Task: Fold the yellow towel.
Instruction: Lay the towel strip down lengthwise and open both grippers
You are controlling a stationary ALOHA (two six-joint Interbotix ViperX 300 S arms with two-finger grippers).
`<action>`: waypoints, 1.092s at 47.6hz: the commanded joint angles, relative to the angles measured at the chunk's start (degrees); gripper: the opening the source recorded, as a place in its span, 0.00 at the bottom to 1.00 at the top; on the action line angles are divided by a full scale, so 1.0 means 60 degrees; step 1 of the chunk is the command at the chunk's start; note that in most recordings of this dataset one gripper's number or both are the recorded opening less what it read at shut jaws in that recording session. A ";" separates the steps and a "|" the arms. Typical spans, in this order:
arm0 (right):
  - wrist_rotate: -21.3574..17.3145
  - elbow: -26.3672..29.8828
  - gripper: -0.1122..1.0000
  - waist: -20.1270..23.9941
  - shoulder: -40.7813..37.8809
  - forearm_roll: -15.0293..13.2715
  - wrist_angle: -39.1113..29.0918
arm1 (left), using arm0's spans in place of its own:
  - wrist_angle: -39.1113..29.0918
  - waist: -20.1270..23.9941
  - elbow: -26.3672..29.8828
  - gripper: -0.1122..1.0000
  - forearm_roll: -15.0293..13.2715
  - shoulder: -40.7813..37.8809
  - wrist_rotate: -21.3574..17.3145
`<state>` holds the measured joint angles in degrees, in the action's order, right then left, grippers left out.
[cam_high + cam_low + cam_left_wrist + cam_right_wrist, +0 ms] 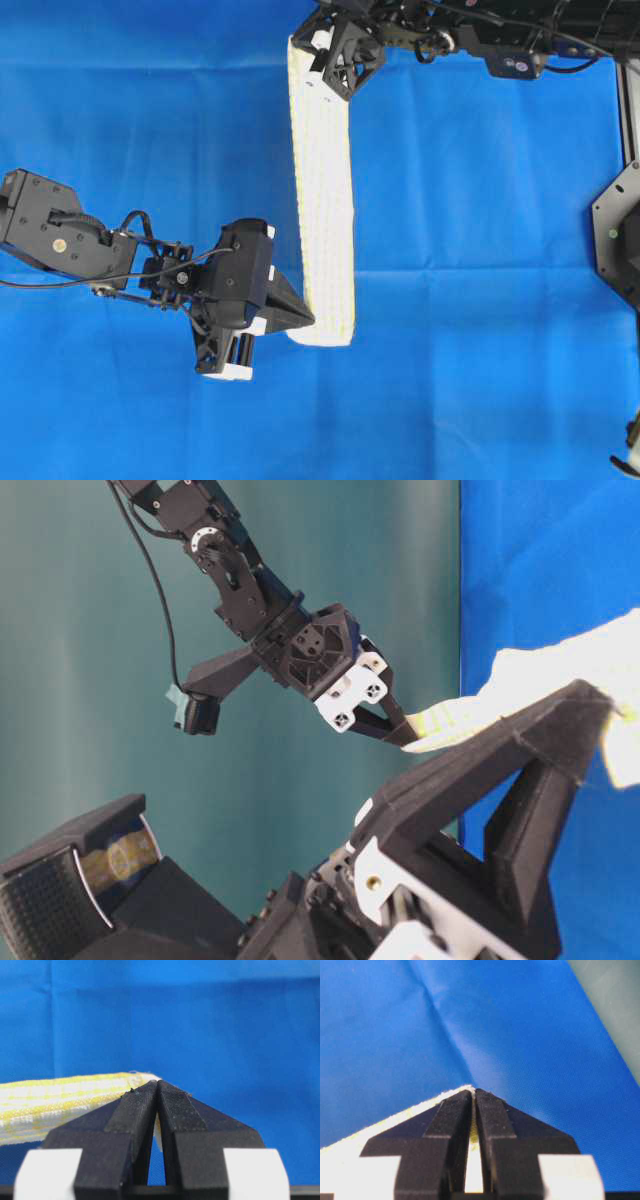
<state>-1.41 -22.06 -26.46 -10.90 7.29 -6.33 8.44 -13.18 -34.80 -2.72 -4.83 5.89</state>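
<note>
- The yellow towel (322, 195) hung as a narrow strip stretched between the two grippers above the blue cloth (480, 350). In the overhead view its long axis ran from the top of the frame down to almost three quarters of the way down.
- The left gripper (303, 318) was closed on the near end of the strip, at the lower left corner. In the left wrist view the fingers (137, 1110) met at the tips with the yellow hem pinched between them, and the cloth trailed off to the left of the jaws.
- The right gripper (322, 68) was likewise closed on the far end, at the top of the overhead view. In the right wrist view a sliver of pale cloth showed in the slit between its jaws, and the rest of the towel spread to the lower left.
- In the table-level view the right gripper (408, 735) held a pointed corner of the towel clear of the surface, so the strip appeared to be held in the air and not lying flat.
- The governing relation: each arm held one end, and the two ends lay well apart along the strip's length. A further fold would likely require bringing one held end toward the other along that axis.
- Neither arm was nearer to the towel as a whole; each gripped its own end.
</note>
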 commanded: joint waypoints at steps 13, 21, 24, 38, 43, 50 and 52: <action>0.0015 0.0293 0.13 0.0103 0.0103 -0.0029 0.0220 | -0.0337 -0.0205 0.0103 0.11 0.0015 0.0293 0.0029; 0.0000 0.0366 0.13 0.0161 0.0044 -0.0029 0.0220 | -0.0586 -0.0190 0.0088 0.13 0.0015 0.0308 0.0029; -0.0044 0.0381 0.13 0.0161 0.0044 -0.0029 0.0205 | -0.0688 -0.0205 0.0073 0.18 0.0015 0.0322 0.0029; 0.0029 0.0308 0.68 0.0161 0.0117 -0.0029 0.0044 | -0.1787 -0.0132 -0.0088 0.55 0.0015 0.0864 -0.0044; 0.0088 0.0205 0.79 0.0190 0.0234 -0.0044 0.0044 | -0.2007 -0.0117 -0.0146 0.55 0.0015 0.1128 -0.0059; 0.0059 -0.0117 0.73 0.0249 0.0645 -0.0103 0.0044 | -0.2095 0.0117 -0.0220 0.55 0.0029 0.1479 -0.0088; 0.0029 -0.0264 0.73 0.0264 0.0835 -0.0103 0.0059 | -0.2124 0.0234 -0.0264 0.55 0.0029 0.1597 -0.0088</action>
<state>-0.97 -23.20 -25.22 -9.76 6.86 -6.24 -4.22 -13.01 -36.56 -2.64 2.29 5.54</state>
